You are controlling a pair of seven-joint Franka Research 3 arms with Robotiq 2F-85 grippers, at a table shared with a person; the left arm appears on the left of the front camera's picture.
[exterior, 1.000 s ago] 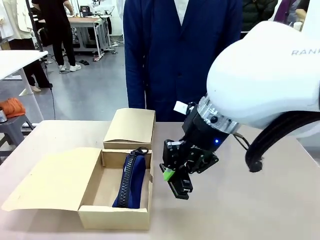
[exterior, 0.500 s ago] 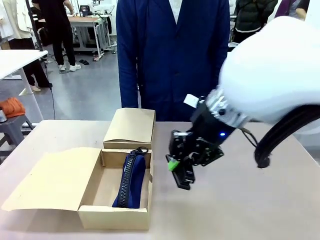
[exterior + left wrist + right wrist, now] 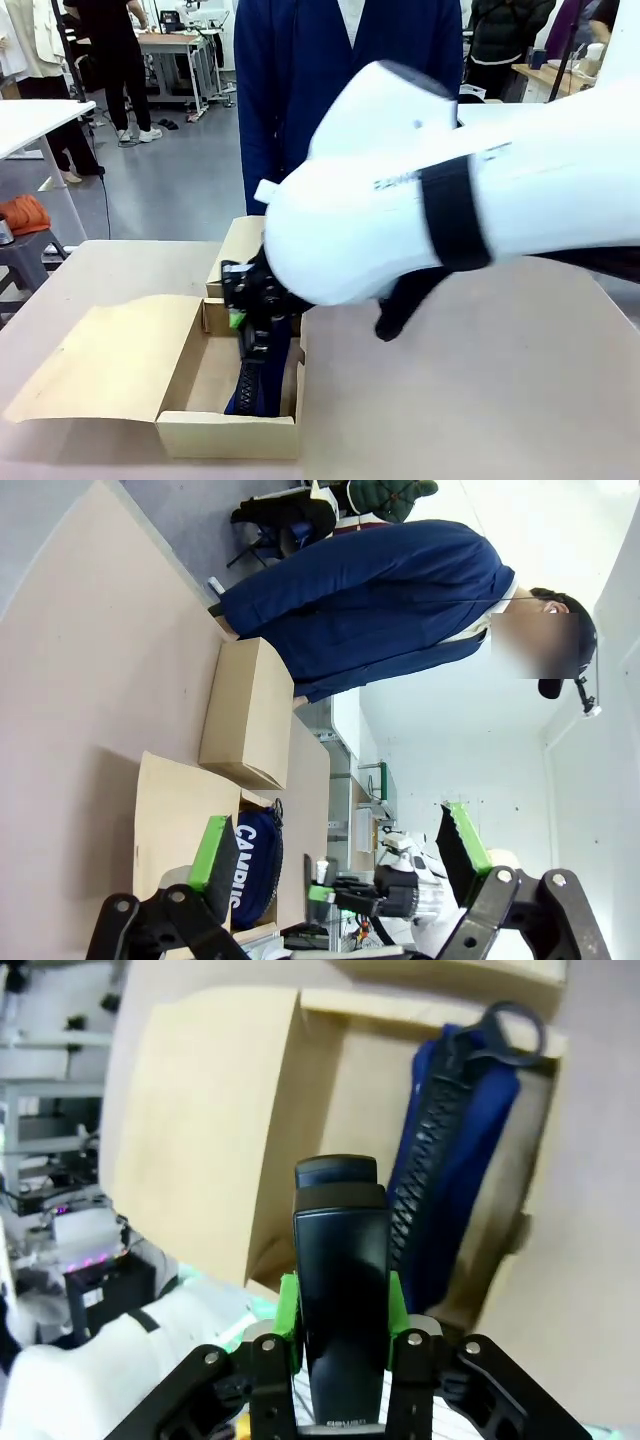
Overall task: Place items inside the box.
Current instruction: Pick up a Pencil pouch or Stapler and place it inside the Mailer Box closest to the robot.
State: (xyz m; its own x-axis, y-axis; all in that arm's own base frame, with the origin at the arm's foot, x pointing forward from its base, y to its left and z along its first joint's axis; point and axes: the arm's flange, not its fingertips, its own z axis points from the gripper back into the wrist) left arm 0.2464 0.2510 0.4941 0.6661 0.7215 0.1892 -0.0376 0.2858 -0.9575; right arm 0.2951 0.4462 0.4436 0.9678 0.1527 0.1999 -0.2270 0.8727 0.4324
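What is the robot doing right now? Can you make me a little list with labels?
right hand: shut on a black stapler, held over the open cardboard box
left hand: open, holding nothing
in the box: navy zip pencil case, lying along one side
box lid: folded out flat on the table
behind it: closed cardboard box
person: stands at the far side in a dark blue coat
job: stapler not yet set down in the box

grey floor (image 3: pixel 185 190), white table (image 3: pixel 35 112), far workbench (image 3: pixel 172 41)
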